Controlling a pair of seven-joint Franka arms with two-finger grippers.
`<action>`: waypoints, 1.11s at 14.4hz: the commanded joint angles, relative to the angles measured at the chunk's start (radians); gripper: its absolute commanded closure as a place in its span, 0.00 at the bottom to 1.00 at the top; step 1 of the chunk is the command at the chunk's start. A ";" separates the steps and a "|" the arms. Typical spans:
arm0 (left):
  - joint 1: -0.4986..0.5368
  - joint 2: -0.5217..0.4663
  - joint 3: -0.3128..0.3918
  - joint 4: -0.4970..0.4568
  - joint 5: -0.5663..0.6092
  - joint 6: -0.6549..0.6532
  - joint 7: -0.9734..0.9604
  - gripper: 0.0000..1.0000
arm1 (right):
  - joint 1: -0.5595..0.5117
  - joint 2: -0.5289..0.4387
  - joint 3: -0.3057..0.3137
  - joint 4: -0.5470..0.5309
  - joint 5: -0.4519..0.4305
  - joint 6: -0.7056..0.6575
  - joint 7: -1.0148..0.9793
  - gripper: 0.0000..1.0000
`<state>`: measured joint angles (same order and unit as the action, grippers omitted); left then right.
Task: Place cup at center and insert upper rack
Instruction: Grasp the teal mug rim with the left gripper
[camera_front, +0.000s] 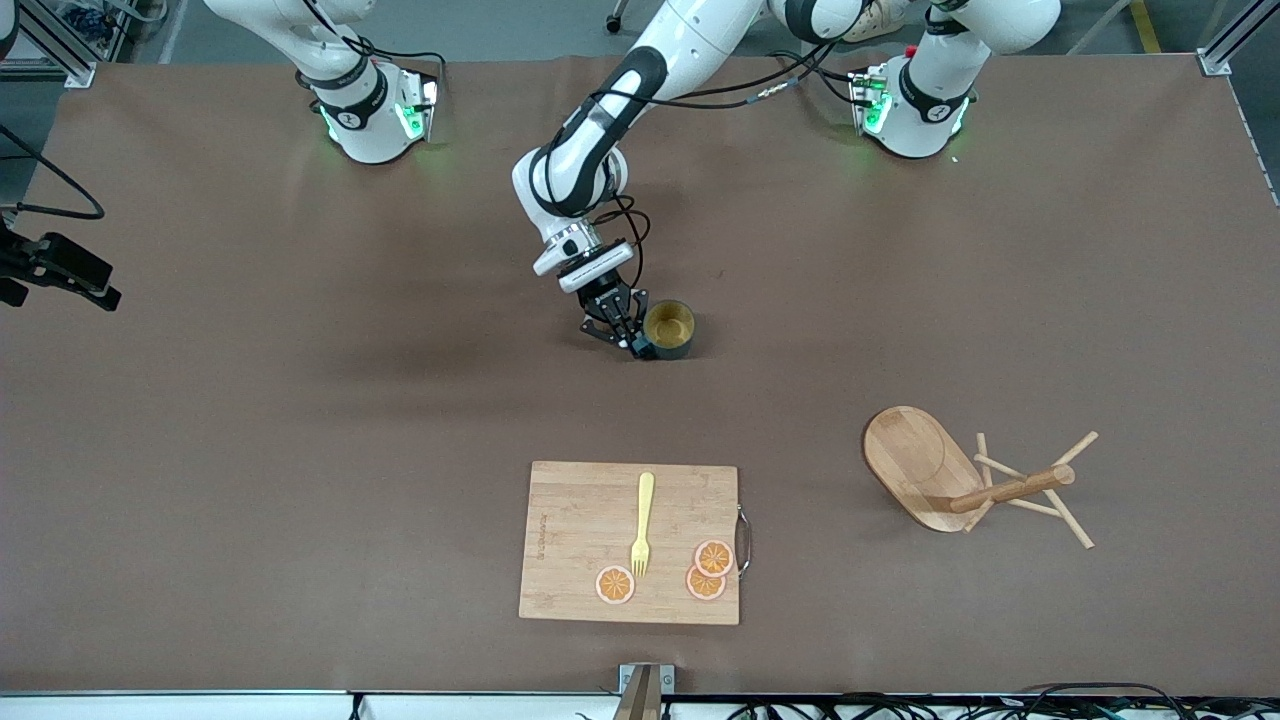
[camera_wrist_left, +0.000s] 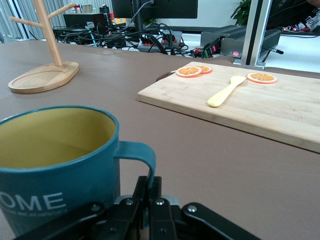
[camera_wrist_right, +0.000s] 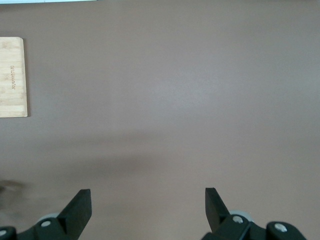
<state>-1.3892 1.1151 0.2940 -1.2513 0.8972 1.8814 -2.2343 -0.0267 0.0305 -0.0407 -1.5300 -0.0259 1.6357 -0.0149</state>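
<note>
- I see the left gripper (camera_front: 634, 335) down at the table (camera_front: 300, 420), near its middle, with its fingers (camera_wrist_left: 150, 192) pressed together on the handle of the cup (camera_front: 668, 329).
- The cup stands upright on the table, its yellow inside facing up, farther from the front camera than the cutting board (camera_front: 580, 545).
- In the left wrist view the cup (camera_wrist_left: 55, 165) fills the near corner, and the handle goes between the two black fingers, which touch it on both sides.
- The upper rack (camera_front: 975, 482) stands on its oval base toward the left arm's end of the table, well apart from the cup and nearer to the front camera. Its post and thin pegs are visible in both views (camera_wrist_left: 47, 50).
- On the cutting board lie a yellow fork (camera_front: 643, 523) and three orange slices (camera_front: 706, 570).
- The right gripper (camera_wrist_right: 148, 205) is wide open and holds nothing; I see only bare table under it and one edge of the board. This arm waits, and the front view shows its gripper at the left edge.
</note>
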 joint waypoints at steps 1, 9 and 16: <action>0.004 -0.015 0.001 0.012 -0.001 0.015 0.008 1.00 | 0.007 -0.021 -0.004 -0.019 -0.020 0.003 -0.010 0.00; 0.036 -0.205 0.005 0.012 -0.126 -0.002 0.101 1.00 | 0.007 -0.021 -0.004 -0.019 -0.020 0.004 -0.010 0.00; 0.140 -0.434 0.002 -0.004 -0.386 -0.001 0.231 1.00 | 0.008 -0.021 -0.004 -0.019 -0.019 0.006 -0.010 0.00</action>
<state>-1.2794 0.7641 0.3037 -1.2173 0.5910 1.8832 -2.0643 -0.0261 0.0305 -0.0406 -1.5300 -0.0259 1.6355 -0.0150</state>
